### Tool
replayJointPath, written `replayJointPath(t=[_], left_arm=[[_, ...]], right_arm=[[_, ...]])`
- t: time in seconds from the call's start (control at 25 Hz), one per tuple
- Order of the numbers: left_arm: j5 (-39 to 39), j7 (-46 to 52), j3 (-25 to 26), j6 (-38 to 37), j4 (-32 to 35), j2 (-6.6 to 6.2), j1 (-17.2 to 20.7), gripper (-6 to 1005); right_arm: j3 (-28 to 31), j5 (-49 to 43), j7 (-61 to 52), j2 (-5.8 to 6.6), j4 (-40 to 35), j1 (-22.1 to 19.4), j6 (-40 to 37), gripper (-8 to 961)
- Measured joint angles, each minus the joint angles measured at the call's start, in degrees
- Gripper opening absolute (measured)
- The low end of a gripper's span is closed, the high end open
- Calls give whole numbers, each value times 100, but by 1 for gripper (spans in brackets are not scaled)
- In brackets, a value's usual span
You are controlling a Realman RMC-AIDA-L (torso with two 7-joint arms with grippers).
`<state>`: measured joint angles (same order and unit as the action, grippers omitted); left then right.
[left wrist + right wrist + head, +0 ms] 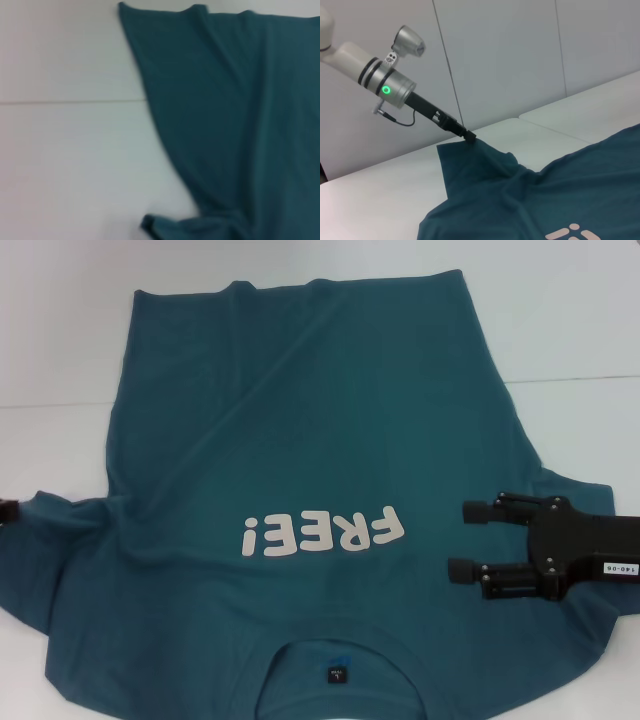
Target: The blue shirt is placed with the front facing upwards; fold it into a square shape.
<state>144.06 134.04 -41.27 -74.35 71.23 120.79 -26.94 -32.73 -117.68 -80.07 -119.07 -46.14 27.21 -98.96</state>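
Observation:
The blue shirt lies spread on the white table, front up. Its white "FREE!" lettering and neck label are toward the near edge. My right gripper is open over the shirt's right side beside the lettering, with nothing between its fingers. My left gripper shows only as a dark tip at the far left, at the end of the left sleeve. The right wrist view shows the left gripper shut on that sleeve's corner, where the cloth rises to a peak. The left wrist view shows the shirt's side edge.
A seam crosses the table under the shirt. Bare white tabletop lies to the shirt's left and right. A pale panelled wall stands beyond the table on the left-arm side.

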Motion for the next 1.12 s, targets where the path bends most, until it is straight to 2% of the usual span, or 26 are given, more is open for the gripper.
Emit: replayJointPath(t=[0.2, 0.32, 0.4, 0.44, 0.48, 0.72, 0.92, 1.12], left_arm=[[-3, 299, -195, -360, 674, 278, -3, 0], [-33, 686, -755, -349, 788, 345, 47, 3], [-51, 991, -1315, -179, 721, 356, 95, 8], [-51, 991, -1315, -179, 721, 356, 95, 11], [-59, 1310, -1907, 134, 611, 371, 153, 13], [-298, 1500, -2935, 643, 190, 357, 69, 29], [-372, 1503, -3319, 1235, 212, 376, 103, 42], [-487, 1522, -3282, 1285, 262, 352, 88, 128]], right_arm=[[13, 0, 0, 4, 0, -11, 0, 912], [22, 0, 0, 6, 0, -14, 1, 912], [22, 0, 0, 7, 0, -15, 9, 912], [22, 0, 0, 8, 0, -15, 16, 912], [22, 0, 0, 8, 0, -14, 20, 912], [22, -9, 0, 8, 0, -15, 81, 911], [21, -17, 0, 8, 0, -14, 105, 911], [22, -18, 0, 8, 0, -22, 106, 910]])
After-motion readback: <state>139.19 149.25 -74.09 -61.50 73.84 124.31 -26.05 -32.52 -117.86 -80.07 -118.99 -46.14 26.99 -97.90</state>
